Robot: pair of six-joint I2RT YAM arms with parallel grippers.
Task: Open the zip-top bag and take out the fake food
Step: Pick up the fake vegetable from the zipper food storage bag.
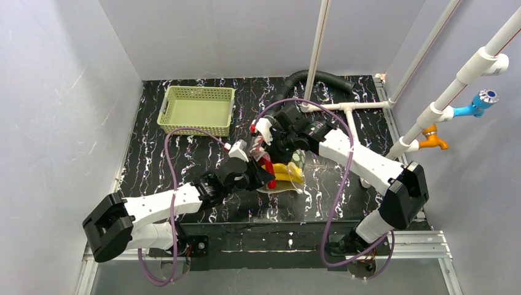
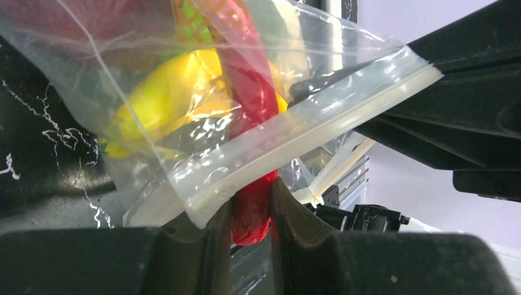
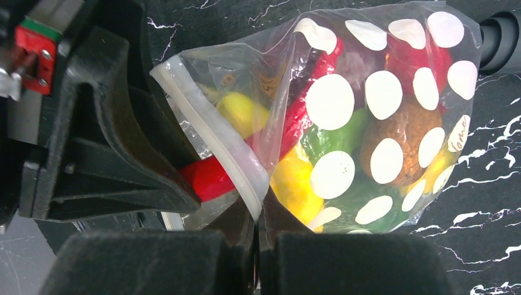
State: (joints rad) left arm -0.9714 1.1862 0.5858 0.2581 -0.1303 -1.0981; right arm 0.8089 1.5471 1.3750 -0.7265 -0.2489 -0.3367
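The clear zip-top bag (image 3: 381,92), printed with white oval spots, rests on the middle of the table (image 1: 184,160) with its mouth held up. My right gripper (image 3: 258,212) is shut on a corner of its zip strip (image 3: 215,141). The bag's mouth is open beside it. My left gripper (image 2: 250,196) is shut on the lower end of the red chili (image 2: 249,92), which sticks out through the mouth. Other fake food stays inside: a yellow banana (image 2: 160,98), a green piece (image 3: 335,138) and a brown piece (image 3: 399,132). From above, both grippers meet at the bag (image 1: 293,169).
A pale green lattice basket (image 1: 196,110) stands at the back left of the table. A black corrugated hose (image 1: 319,78) and white pipes (image 1: 350,110) lie at the back right. Blue and orange taps (image 1: 482,101) hang on the right wall.
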